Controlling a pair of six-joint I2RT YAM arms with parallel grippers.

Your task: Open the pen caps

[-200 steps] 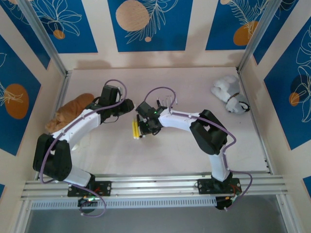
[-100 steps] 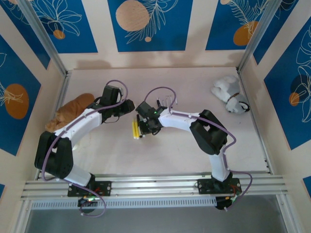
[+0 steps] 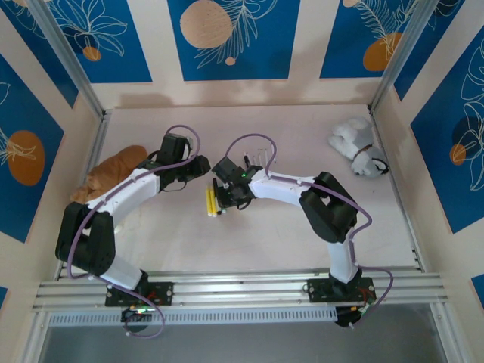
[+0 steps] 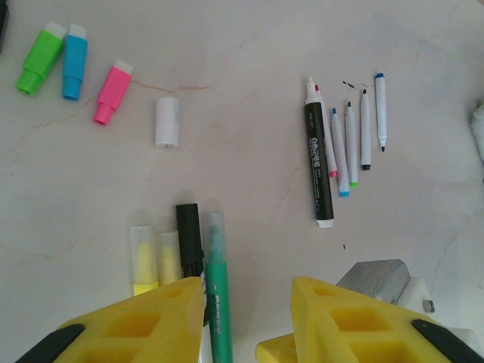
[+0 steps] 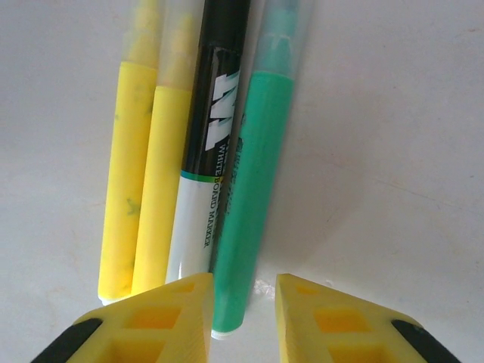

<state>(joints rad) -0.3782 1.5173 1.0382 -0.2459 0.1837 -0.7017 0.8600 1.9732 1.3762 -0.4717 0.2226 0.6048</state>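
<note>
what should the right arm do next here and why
Probably lower the right gripper and close on the tail of the green pen: its open jaws hover almost over that end, holding nothing. The cap is on, and the left gripper hovers open near it, so pinning the body first seems sensible.

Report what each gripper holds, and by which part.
Nothing is held. The left gripper and right gripper are open over the green pen, not clamping it.

Pale table bears four capped markers side by side; loose caps, thin pens apart.
</note>
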